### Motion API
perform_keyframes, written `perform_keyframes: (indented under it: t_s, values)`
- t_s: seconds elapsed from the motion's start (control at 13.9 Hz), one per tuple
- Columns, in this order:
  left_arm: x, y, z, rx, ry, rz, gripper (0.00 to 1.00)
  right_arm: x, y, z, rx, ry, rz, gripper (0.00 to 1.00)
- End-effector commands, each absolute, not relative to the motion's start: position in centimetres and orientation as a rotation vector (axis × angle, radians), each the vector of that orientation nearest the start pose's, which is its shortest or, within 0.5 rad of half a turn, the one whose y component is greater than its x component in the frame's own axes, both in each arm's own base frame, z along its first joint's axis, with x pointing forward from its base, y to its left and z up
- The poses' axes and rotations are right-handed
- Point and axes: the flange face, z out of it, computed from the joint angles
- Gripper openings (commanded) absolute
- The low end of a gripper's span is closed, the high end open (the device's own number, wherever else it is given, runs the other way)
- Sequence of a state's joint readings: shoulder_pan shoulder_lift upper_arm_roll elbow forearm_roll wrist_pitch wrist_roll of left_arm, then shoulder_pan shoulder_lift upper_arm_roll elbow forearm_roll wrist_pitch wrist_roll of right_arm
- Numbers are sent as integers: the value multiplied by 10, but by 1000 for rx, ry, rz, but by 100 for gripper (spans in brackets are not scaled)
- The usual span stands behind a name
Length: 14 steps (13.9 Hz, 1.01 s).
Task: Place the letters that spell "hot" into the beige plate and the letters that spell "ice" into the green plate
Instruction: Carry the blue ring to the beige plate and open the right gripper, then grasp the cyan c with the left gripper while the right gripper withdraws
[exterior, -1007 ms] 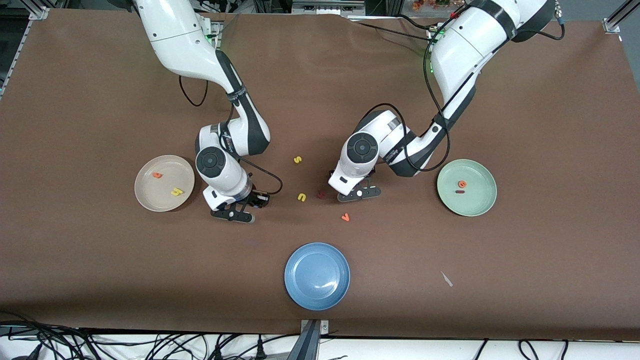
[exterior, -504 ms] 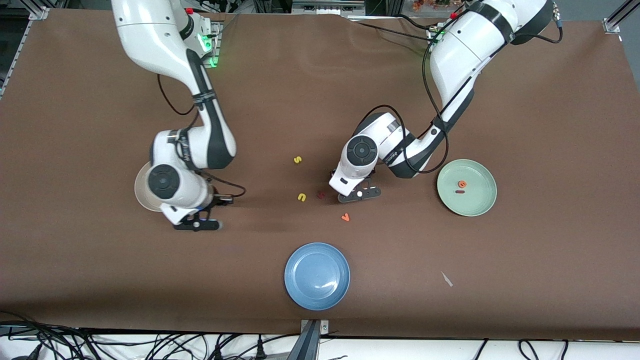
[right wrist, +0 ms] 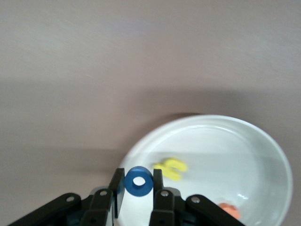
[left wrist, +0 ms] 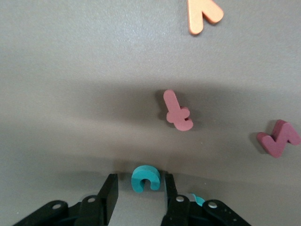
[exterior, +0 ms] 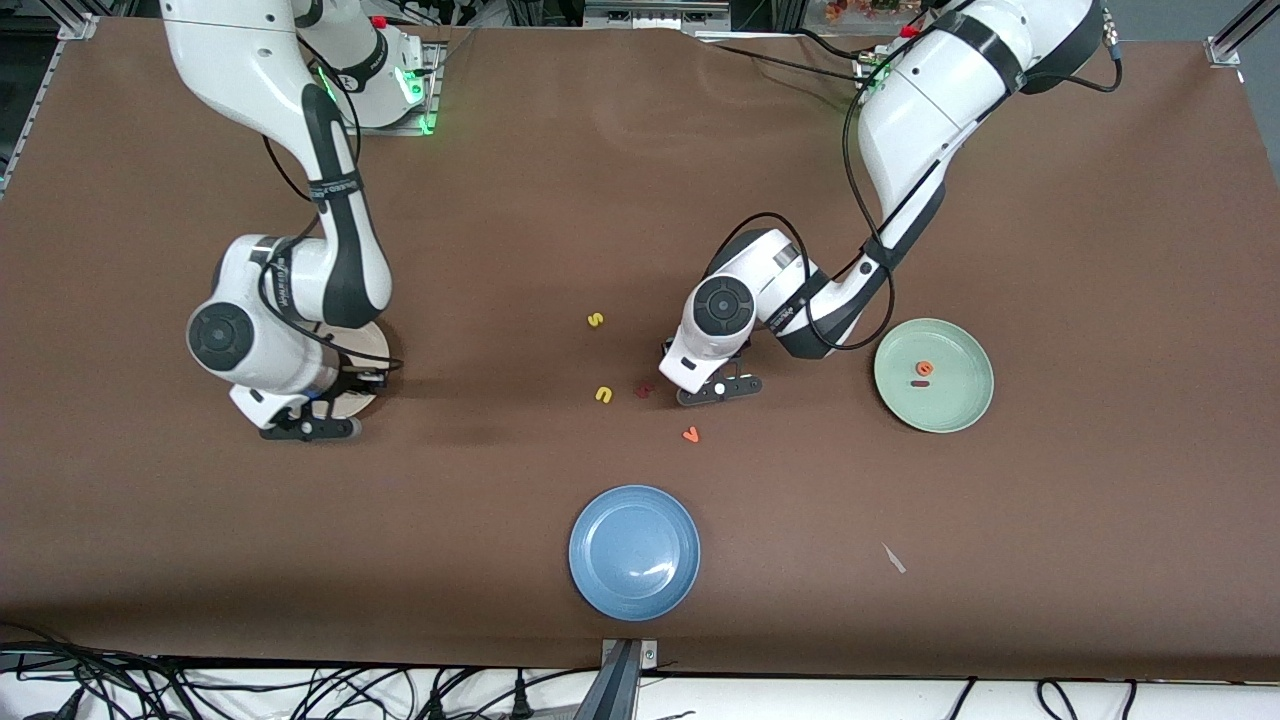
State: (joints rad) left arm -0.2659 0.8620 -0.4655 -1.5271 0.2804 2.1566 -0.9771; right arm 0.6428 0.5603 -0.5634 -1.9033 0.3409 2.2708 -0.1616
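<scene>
Since a second ago the right arm has swung away from the middle of the table toward its own end, and the right gripper [exterior: 305,425] now hangs over the front-camera edge of the beige plate [exterior: 372,345], its fingers clamped on the blue "o" [right wrist: 138,181]. In the right wrist view the yellow "h" [right wrist: 170,168] and the orange "t" [right wrist: 229,210] lie inside that plate. The left arm has barely shifted; the left gripper [exterior: 715,390] is low over the middle of the table, its fingers apart with the teal "c" [left wrist: 146,178] between them, no contact visible. A second teal piece [left wrist: 198,201] peeks out beside one finger. Close by on the cloth lie a dark pink "f"-like letter [left wrist: 178,112], a dark red zigzag letter [left wrist: 278,137] and an orange "v" [exterior: 690,434], with a yellow "u" [exterior: 603,394] and a yellow "s" [exterior: 595,320] toward the right arm's end from them. The green plate [exterior: 958,405] sits toward the left arm's end and carries the orange "e" [exterior: 925,368] and the dark red "i" [exterior: 921,383]. A blue plate [exterior: 634,552] rests near the table's front-camera edge at mid-length. The table is covered in a brown cloth [exterior: 1100,250]; black cables [exterior: 300,690] trail over a pale floor below its front-camera edge, and metal frame corners [exterior: 1225,45] stand at its corners by the arm bases.
</scene>
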Motion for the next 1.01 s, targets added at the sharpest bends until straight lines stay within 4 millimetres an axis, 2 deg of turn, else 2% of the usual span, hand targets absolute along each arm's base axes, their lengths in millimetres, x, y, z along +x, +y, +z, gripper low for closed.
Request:
perform_keyframes:
  t_s: [0.0,0.07,0.14,0.22,0.29,0.43,0.58,0.72,0.79,0.94]
  values:
    - [552,-418,172,-3095,-294,269,42,581,38,229,-3165,-209,84,5]
    - [551,-418,170,-3094,-295,275,40,582,33,230,-3167,-229,73,6]
    - [552,-417,169,-3095,-300,277,33,582,28,230,-3163,-245,69,13]
    - [553,-417,172,-3098,-303,273,22,584,27,232,-3150,-219,71,64]
    - [556,-414,173,-3098,-313,273,14,585,28,233,-3138,-187,67,100]
    - [559,-413,178,-3098,-316,263,12,588,29,235,-3121,-149,97,100]
    - [565,-407,195,-3094,-329,245,10,595,26,244,-3110,-80,123,100]
    - [574,-389,216,-3060,-307,262,9,605,32,256,-3096,-30,149,100]
    - [579,-377,224,-3053,-242,280,9,609,35,261,-3091,15,168,100]
    - [591,-343,242,-3027,-107,330,10,616,46,268,-3085,110,209,100]
